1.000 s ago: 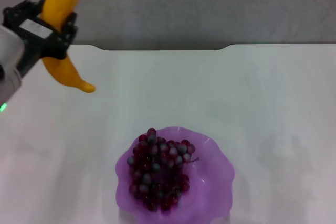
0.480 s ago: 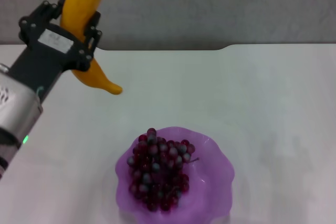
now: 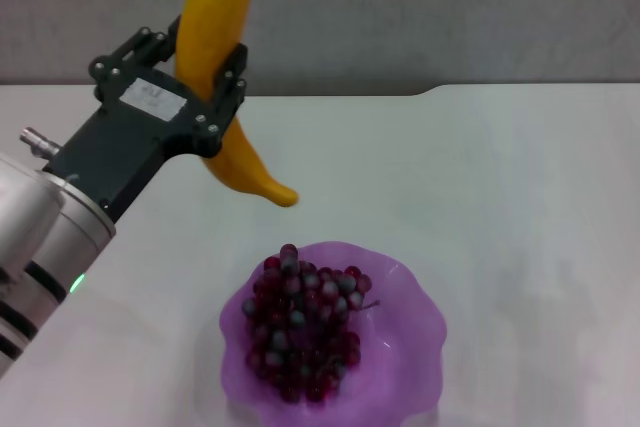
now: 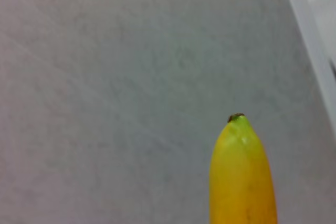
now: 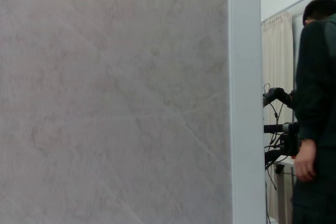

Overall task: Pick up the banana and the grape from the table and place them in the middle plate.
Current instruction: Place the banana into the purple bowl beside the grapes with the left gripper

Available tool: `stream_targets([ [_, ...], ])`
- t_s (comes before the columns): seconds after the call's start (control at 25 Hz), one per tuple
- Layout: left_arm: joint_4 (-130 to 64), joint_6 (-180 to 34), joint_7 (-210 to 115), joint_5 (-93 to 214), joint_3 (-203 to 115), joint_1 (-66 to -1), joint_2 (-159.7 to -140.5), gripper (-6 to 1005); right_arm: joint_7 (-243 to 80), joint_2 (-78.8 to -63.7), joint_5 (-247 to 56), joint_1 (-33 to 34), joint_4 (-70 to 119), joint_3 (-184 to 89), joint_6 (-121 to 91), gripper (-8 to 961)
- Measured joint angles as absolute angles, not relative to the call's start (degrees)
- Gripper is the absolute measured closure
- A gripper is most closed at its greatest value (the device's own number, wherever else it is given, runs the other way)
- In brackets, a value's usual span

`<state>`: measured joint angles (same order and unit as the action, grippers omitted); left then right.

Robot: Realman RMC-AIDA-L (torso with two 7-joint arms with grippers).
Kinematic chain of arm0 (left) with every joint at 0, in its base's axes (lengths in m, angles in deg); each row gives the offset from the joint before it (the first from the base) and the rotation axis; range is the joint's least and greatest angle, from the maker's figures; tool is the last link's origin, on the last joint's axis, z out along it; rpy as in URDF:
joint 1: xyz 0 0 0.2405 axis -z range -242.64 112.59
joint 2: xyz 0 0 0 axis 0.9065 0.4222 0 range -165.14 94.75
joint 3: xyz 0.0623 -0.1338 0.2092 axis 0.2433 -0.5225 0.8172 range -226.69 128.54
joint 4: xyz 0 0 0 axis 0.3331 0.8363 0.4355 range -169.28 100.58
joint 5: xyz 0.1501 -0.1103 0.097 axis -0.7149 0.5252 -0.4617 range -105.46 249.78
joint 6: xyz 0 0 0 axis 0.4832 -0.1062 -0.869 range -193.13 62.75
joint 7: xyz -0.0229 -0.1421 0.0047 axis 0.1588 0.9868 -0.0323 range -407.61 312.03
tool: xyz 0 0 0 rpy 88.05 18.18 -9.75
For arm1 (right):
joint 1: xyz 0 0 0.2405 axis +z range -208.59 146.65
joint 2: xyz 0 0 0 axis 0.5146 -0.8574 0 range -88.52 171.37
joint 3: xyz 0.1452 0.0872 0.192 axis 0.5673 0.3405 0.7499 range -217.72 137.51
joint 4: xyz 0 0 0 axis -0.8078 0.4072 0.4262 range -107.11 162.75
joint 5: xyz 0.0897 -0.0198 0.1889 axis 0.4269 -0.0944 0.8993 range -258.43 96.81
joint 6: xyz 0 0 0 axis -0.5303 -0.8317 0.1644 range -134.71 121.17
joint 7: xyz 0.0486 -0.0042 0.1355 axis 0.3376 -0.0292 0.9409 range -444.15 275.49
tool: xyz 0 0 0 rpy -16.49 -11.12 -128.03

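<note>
My left gripper (image 3: 205,77) is shut on the yellow-orange banana (image 3: 222,17) and holds it upright in the air, above the white table (image 3: 480,167) and behind-left of the plate. The banana's lower end (image 3: 270,190) curves toward the plate. Its dark tip also shows in the left wrist view (image 4: 239,171). The bunch of dark red-purple grapes (image 3: 300,322) lies in the translucent purple plate (image 3: 410,347) with the wavy rim, at the near middle of the table. My right gripper is out of view.
A grey wall (image 3: 450,7) stands behind the table's notched far edge (image 3: 320,94). The right wrist view shows the wall, a white pillar (image 5: 244,98) and a person in dark clothes (image 5: 315,119) beside camera gear.
My left arm has carried the banana rightward and nearer to the plate, from the far left of the table. The grapes and the plate have not moved.
</note>
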<state>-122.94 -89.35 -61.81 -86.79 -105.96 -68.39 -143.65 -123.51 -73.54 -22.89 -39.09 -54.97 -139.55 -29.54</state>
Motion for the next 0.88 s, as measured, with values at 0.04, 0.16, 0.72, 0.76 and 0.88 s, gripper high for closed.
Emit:
stream_targets([
  [0.04,-122.4,-90.1,-59.4,-87.4,-105.7,-67.9,-143.08,489,-123.5,-73.54,-22.9,-39.1,-55.0,-139.5,-29.5,435],
  [0.16,-119.7,-93.9,-49.9,-91.1,-104.9,-66.2,-141.00,488,-123.5,-73.54,-22.9,-39.2,-55.0,-139.5,-29.5,435],
  [0.72,-114.6,-88.8,-37.1,-92.4,-94.8,-56.3,-131.15,482,-123.6,-73.56,-22.9,-39.5,-55.4,-139.4,-29.5,435],
  [0.76,-115.1,-86.9,-37.0,-92.4,-94.4,-55.9,-130.84,481,-123.7,-73.58,-22.9,-39.6,-55.4,-139.4,-29.5,435],
  [0.88,-116.7,-81.9,-37.6,-92.4,-93.0,-55.1,-130.16,480,-123.7,-73.61,-22.9,-39.7,-55.4,-139.3,-29.5,435],
])
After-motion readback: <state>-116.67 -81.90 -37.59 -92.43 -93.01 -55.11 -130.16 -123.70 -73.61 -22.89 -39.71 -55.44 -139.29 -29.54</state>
